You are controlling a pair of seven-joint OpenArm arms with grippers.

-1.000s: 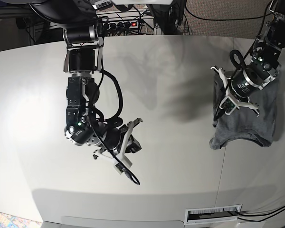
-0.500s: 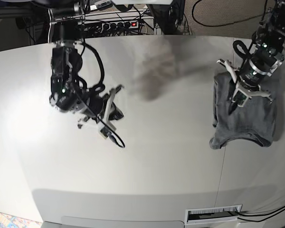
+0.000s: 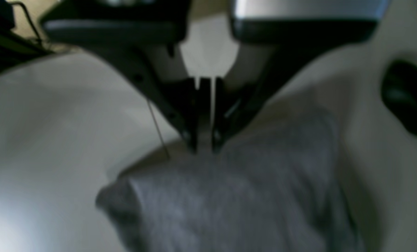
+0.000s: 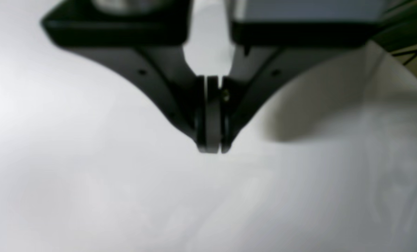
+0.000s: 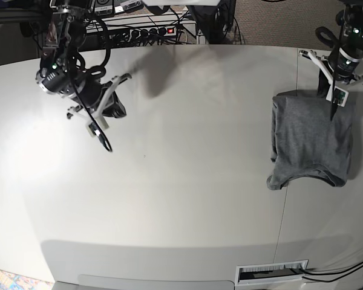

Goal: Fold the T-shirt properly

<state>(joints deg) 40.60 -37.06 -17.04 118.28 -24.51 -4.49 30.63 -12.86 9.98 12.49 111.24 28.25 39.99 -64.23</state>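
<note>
T-shirt point(image 5: 311, 139) sits at right of the base frame on the pale table point(image 5: 187, 169), folded into a compact grey block, long axis running top to bottom of the frame. Lower edge is rumpled, with a rounded lobe bulging at its lower-left corner; upper edge is straighter.

Left gripper point(image 5: 334, 109) is at upper right of the base frame, directly over the upper edge of the garment. In the left wrist view its jaws are drawn together to a thin slit, tips point(image 3: 204, 145) at the far edge of the grey cloth point(image 3: 236, 203). View is blurred; cannot tell whether the tips touch the fabric or pinch any of it. No lifted fold shows in the base view, so judged empty.

Right gripper point(image 5: 112, 107) is at upper left of the base frame, well apart from the garment, a bit under half the table's width between them. Right wrist view shows its pads point(image 4: 212, 115) pressed flat together over bare table, nothing between them.

Key relation: garment extends from the left gripper's tips down toward the bottom of the base frame, along its long axis. Left arm is clearly the nearer. Judgement: folding looks largely done; any tidying of the lower lobe falls to the left arm.
</note>
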